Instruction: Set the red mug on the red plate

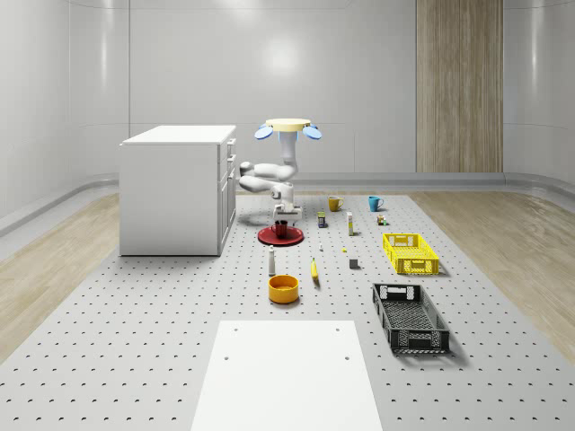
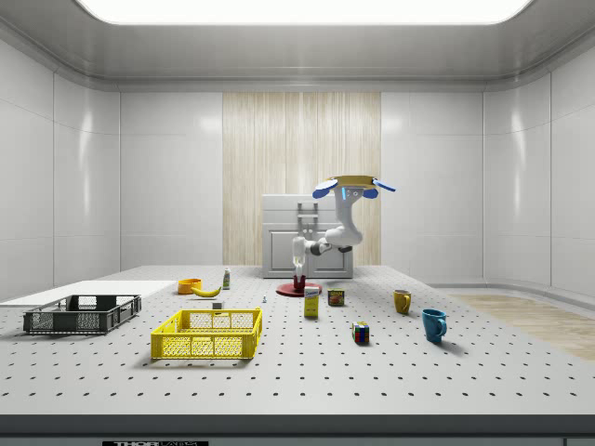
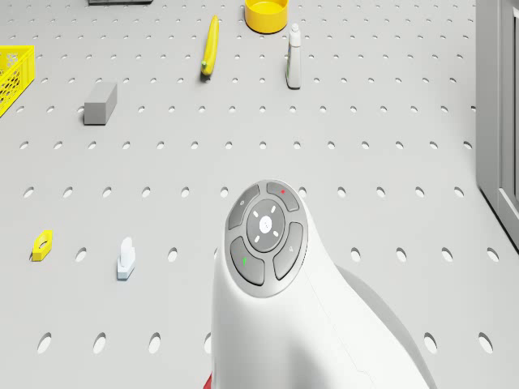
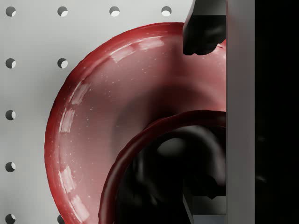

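Hovering beside the white cabinet [image 1: 175,189], the drone [image 1: 287,127] was seen with its gripper [image 1: 282,218] open around the red mug's [image 4: 163,172] rim, the mug lowered onto the red plate [image 4: 88,121]; placement was judged nearly done, lift-off being called for next.

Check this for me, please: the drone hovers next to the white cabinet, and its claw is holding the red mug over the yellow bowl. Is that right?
Not quite. The claw is open around the rim of the red mug, which stands on the red plate, not the yellow bowl, as the whole-scene view and wrist view show. The drone does hover next to the white cabinet.
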Controlling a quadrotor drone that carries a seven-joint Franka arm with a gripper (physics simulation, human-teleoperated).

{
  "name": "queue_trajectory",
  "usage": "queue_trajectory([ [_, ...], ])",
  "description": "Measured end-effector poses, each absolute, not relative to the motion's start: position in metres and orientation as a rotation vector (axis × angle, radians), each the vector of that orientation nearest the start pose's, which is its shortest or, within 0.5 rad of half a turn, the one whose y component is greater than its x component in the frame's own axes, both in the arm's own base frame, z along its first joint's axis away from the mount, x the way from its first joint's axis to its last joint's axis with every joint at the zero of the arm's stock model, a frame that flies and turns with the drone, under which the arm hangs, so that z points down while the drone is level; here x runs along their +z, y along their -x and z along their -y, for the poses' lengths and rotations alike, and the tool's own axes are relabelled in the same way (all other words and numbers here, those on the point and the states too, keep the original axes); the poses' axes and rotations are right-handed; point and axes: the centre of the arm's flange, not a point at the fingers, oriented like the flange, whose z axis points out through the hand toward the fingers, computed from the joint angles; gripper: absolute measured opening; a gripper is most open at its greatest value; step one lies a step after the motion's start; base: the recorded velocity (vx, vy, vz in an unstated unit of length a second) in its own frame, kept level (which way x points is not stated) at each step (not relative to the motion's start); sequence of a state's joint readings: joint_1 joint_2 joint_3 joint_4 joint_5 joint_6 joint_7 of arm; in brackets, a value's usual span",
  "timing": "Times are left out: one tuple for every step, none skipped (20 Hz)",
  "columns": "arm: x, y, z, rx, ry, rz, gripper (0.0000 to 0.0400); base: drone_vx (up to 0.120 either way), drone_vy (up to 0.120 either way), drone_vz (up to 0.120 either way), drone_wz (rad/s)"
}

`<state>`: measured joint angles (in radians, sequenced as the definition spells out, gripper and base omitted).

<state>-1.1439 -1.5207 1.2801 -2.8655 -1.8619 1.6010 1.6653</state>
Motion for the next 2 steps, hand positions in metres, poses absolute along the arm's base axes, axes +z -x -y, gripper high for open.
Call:
queue_trajectory([
  [0.5107,-0.3028,-0.0061,0.786,-0.001,0.002,0.0385,0.0,0.0,0.0,0.0],
  [0.5073,-0.3028,-0.0061,0.786,-0.001,0.002,0.0388,0.0,0.0,0.0,0.0],
])
